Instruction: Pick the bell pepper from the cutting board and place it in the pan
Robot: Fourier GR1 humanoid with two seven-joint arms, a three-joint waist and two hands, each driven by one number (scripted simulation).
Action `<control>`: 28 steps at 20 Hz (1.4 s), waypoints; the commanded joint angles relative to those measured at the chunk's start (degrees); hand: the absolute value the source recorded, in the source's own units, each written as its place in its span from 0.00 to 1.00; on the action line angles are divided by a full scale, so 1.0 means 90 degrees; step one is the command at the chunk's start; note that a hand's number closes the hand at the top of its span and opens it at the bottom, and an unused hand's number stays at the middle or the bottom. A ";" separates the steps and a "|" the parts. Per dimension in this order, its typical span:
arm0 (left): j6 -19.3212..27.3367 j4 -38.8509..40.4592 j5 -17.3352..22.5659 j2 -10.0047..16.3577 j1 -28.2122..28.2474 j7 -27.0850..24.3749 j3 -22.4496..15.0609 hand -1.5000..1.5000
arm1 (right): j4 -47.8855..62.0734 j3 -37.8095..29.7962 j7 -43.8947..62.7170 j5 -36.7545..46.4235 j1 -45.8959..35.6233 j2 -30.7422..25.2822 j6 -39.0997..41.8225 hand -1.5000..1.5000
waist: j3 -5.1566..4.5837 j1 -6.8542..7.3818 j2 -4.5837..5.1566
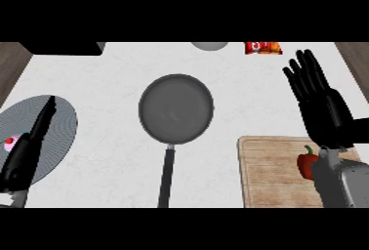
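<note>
**Pepper on board, hands empty**

Bell pepper: red, glossy, green stem up, on the cutting board near its middle, partly hidden by the right forearm. Pan lies left of the board, apart. Right hand fingers straight, spread, holding nothing. Left hand straight-fingered over a grey plate. Red packet: print unreadable.

A white marbled counter fills the frame. At the left edge lies a grey ridged plate with a small pink and white thing on it. Along the top edge sit a dark block at upper left, a grey rounded object at centre, and a red packet toward the right.
</note>
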 commanded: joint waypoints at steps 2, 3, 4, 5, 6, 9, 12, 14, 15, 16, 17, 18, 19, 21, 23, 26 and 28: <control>0.0102 0.0544 0.0028 -0.0429 -0.0197 0.0711 0.0088 0.50 | 0.0221 -0.0338 -0.0085 -0.0161 -0.0143 -0.0504 0.0578 0.00 | 0.0124 -0.0059 -0.0073; -0.0168 0.0744 0.0465 -0.0118 -0.0168 0.0838 0.0532 0.50 | 0.0315 -0.0371 -0.0690 -0.0238 0.0393 -0.0632 0.1069 0.00 | 0.0128 -0.0079 -0.0064; -0.0070 0.1013 0.0435 -0.0121 -0.0283 0.1132 0.0610 0.50 | 0.0123 -0.0407 -0.0364 -0.0256 0.0189 -0.0803 0.1056 0.00 | 0.0124 -0.0105 -0.0068; -0.0097 0.0911 0.0641 -0.0150 -0.0290 0.1609 0.0655 0.50 | 0.0321 -0.0407 -0.0747 -0.0154 0.0256 -0.0851 0.1240 0.00 | 0.0131 -0.0073 -0.0062; 0.0082 0.0954 0.0657 -0.0209 -0.0263 0.1950 0.0682 0.50 | -0.0009 -0.0706 -0.0656 -0.0552 0.0455 -0.1274 0.1696 0.00 | 0.0135 -0.0174 -0.0084; 0.0089 0.0945 0.0566 -0.0212 0.0127 0.1425 0.0580 0.50 | 0.0296 -0.0785 -0.0598 0.2203 0.0719 -0.2653 0.0420 1.00 | -0.0131 -0.0500 0.0086; -0.0026 0.1127 0.0892 -0.0234 0.0027 0.1913 0.0771 0.50 | 0.0509 -0.2245 -0.1700 0.0459 0.1414 -0.0344 -0.1178 1.00 | 0.0158 -0.0470 -0.0090; -0.0164 0.1539 0.0926 -0.0370 -0.0359 0.1984 0.0769 0.50 | 0.0388 -0.2284 -0.2743 0.0531 0.2077 -0.0299 -0.0763 0.00 | 0.0133 -0.0339 -0.0075; -0.0051 0.1283 0.0717 -0.0441 -0.0515 0.2263 0.0626 0.50 | 0.0069 -0.2134 -0.2763 0.0659 0.2542 -0.0307 -0.0564 0.00 | 0.0128 -0.0201 -0.0095; -0.0378 0.1684 0.0826 -0.0275 -0.0571 0.2040 0.0783 0.50 | 0.0179 -0.2213 -0.3390 0.0601 0.2768 -0.0397 -0.0154 0.00 | 0.0127 -0.0216 -0.0086; -0.0515 0.1619 0.0861 -0.0386 -0.0681 0.2226 0.0787 0.50 | -0.0050 -0.1967 -0.2945 0.0924 0.2721 -0.0414 -0.0322 0.00 | 0.0123 -0.0121 -0.0089; -0.0195 0.1213 0.0618 -0.0529 -0.0464 0.2356 0.0637 0.50 | 0.0020 -0.2073 -0.3214 0.0885 0.2898 -0.0486 -0.0099 0.00 | 0.0126 -0.0089 -0.0095; -0.0485 0.1488 0.0841 -0.0292 -0.0378 0.2074 0.0897 0.50 | -0.0102 -0.1887 -0.3268 0.1195 0.3251 -0.0556 -0.0034 0.00 | 0.0123 -0.0107 -0.0095; -0.0242 0.1280 0.0611 -0.0438 -0.0669 0.2486 0.0735 0.50 | -0.0799 -0.1977 -0.2151 0.1382 0.3053 -0.1077 -0.0226 0.00 | 0.0118 -0.0108 -0.0097; -0.0383 0.1494 0.0677 -0.0472 -0.0542 0.2150 0.0792 0.50 | -0.1549 -0.1851 -0.1467 0.1632 0.3505 -0.1346 -0.0141 0.00 | 0.0106 -0.0155 -0.0102; -0.0352 0.1309 0.0628 -0.0462 -0.0516 0.2292 0.0719 0.50 | -0.1589 -0.1742 -0.0493 0.2405 0.3420 -0.2091 -0.0104 0.00 | 0.0097 -0.0079 -0.0085; -0.0335 0.1276 0.0622 -0.0486 -0.0587 0.2355 0.0704 0.50 | -0.1595 -0.1818 0.0124 0.2651 0.3331 -0.2871 0.0335 0.00 | 0.0090 -0.0020 -0.0071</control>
